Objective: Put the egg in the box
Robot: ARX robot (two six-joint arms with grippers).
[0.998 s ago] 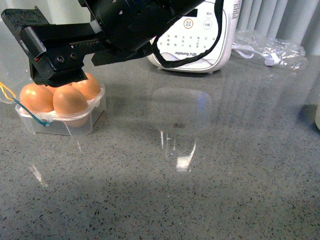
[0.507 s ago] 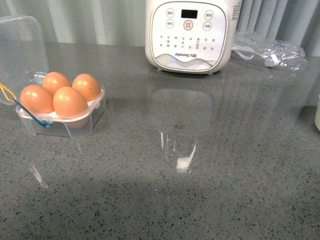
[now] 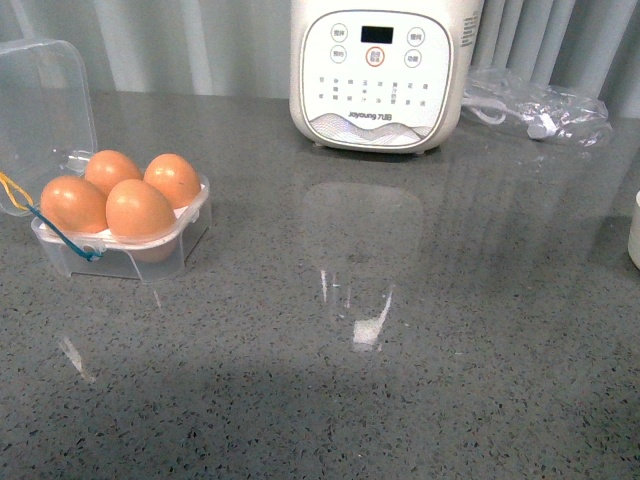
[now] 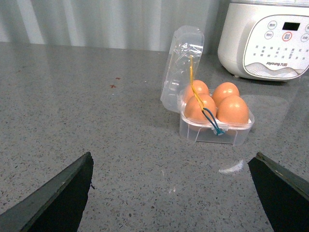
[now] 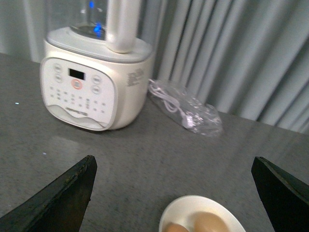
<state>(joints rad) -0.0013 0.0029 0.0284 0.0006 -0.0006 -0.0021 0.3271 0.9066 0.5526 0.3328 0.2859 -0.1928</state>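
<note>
Left gripper (image 4: 173,164) hangs wide open and empty, and so does the right gripper (image 5: 172,164). On the table (image 3: 450,380), left of the white cooker (image 3: 378,70), the box (image 3: 130,262) stands with its lid up. The egg (image 3: 108,167) sits in a cell among three like it.

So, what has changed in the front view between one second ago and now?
The left arm moved away from above the box and out of the front view; the left claw is open, empty. The egg it covered now shows in its cell. Box, other three eggs and white appliance stayed put.
</note>
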